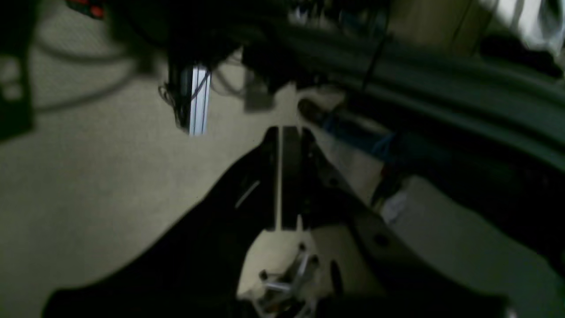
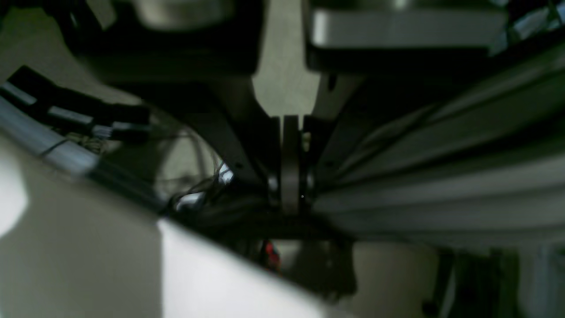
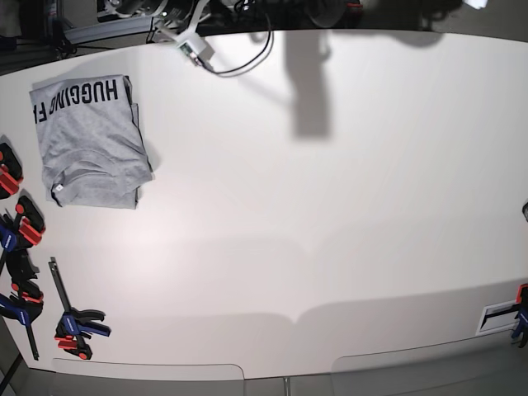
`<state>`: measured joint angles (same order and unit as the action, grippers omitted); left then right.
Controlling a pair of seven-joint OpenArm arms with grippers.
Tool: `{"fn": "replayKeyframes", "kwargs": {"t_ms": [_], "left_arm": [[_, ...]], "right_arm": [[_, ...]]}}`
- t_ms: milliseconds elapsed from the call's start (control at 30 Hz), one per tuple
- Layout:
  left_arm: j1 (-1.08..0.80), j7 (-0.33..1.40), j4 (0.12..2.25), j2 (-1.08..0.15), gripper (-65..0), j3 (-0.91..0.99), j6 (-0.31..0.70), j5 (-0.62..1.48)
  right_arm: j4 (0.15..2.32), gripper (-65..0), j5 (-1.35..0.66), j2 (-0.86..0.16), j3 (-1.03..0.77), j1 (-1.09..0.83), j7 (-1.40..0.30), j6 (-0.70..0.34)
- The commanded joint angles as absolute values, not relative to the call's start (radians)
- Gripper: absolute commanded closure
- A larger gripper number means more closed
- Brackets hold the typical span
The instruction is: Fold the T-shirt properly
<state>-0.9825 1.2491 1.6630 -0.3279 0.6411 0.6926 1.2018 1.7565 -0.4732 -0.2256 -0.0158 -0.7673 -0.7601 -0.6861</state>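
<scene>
The T-shirt (image 3: 92, 142) lies folded into a compact grey rectangle at the far left of the white table (image 3: 330, 214), with black block lettering along its top edge. Part of an arm shows at the top left of the base view. In the left wrist view my left gripper (image 1: 284, 130) is shut with nothing between its fingers, and beyond it are a beige floor and dark frame parts. My right gripper (image 2: 290, 120) is also shut and holds nothing, with blurred rails and cables behind it. Both grippers are away from the T-shirt.
Several red, black and blue clamps (image 3: 18, 227) sit along the table's left edge, and a bar clamp (image 3: 76, 323) lies near the front left corner. A black cable (image 3: 243, 59) loops at the back edge. Another clamp (image 3: 520, 312) sits at the right edge.
</scene>
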Motion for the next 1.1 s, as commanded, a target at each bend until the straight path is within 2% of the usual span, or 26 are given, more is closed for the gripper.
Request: {"fn": "replayKeyframes", "kwargs": {"t_ms": [0, 200, 300, 633, 767, 833, 933, 1067], "left_arm": [[-1.0, 1.208, 1.661, -0.336, -0.5, 0.611, 0.698, 1.176], [-0.981, 0.82, 1.536, -0.335, -0.5, 0.393, 0.698, 0.87], [-0.953, 0.707, 1.446, -0.335, -0.5, 0.328, 0.698, 0.746], [-0.813, 0.287, 1.042, -0.332, -0.5, 0.299, 0.698, 0.467], [-0.748, 0.249, 0.93, -0.332, -0.5, 0.299, 0.698, 0.442], [-0.734, 0.249, 0.904, -0.332, -0.5, 0.299, 0.698, 0.442], [-0.738, 0.253, 0.896, -0.332, -0.5, 0.299, 0.698, 0.442], [-0.746, 0.253, 0.896, -0.332, -0.5, 0.299, 0.698, 0.437]], "right_arm": [[1.742, 0.0, -0.472, -0.237, -0.006, -0.776, -0.733, -0.698], [1.6, 0.0, -0.381, -0.25, 0.028, -0.769, -0.638, -0.698], [1.538, 0.0, -0.362, -0.25, 0.028, -0.739, -0.636, -0.698], [1.213, 0.0, -0.339, -0.249, 0.028, -0.559, -0.635, -0.687], [1.055, 0.0, -0.34, -0.249, 0.029, -0.488, -0.635, -0.655], [1.03, 0.0, -0.36, -0.251, 0.028, -0.48, -0.636, -0.698], [1.113, 0.0, -0.577, -0.263, 0.028, -0.533, -0.632, -0.698], [1.328, 0.0, -0.572, -0.26, 0.027, -0.63, -0.591, -0.698]]}}
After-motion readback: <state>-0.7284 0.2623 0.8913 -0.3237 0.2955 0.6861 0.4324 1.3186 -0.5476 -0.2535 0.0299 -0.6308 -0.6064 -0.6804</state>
